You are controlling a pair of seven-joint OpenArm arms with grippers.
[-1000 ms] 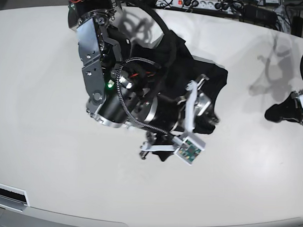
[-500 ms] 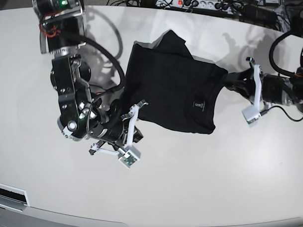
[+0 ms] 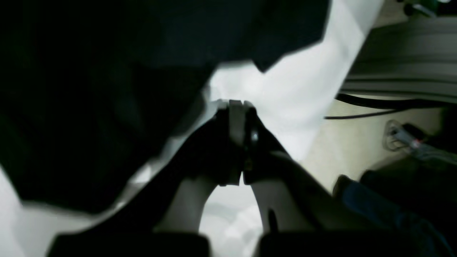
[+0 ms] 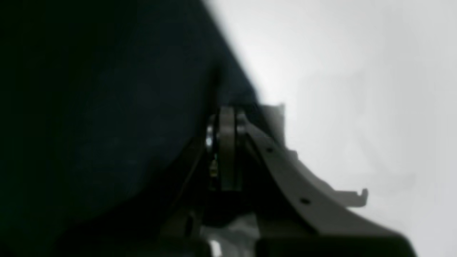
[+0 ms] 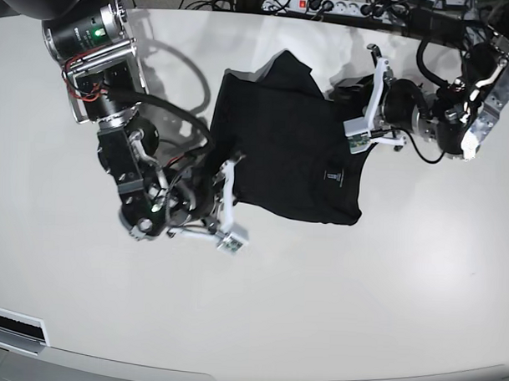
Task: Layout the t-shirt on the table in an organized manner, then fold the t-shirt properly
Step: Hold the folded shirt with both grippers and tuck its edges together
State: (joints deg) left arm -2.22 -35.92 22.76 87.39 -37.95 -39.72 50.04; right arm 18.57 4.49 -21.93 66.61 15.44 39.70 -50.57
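On the large, glossy white bench [image 5: 385, 287], toward its far half, lies the plain black soft-fabric short-sleeved t-shirt [image 5: 281, 150]; partly spread, small pale label mark facing up near the front edge, one sleeve bunched at the far corner; outline irregular, not yet a clean rectangle.

Right end effector [image 5: 224, 174]: at the shirt's edge on the base view's left; wrist view shows the jaws pressed together with black cloth lying right against them; whether fabric sits between the tips cannot be told from these frames; read as closed at the cloth edge.

Left end effector [image 5: 368, 90]: at the opposite edge of the shirt, near the far corner; its wrist view shows both fingers [image 3: 235, 117] meeting with no gap; black cloth hangs beside and above them, bare bench beneath; grip on fabric not confirmed.

Step in hand (judgement): laying out, with both arms posted at opposite sides of the garment; folding not yet begun.

Next move calls for (judgement): if both edges are pinched, draw them apart evenly to take out the slack and flatten the bunched sleeve; keep the lift low so the cloth does not drag or roll under; risk is one side slipping and skewing the shirt.
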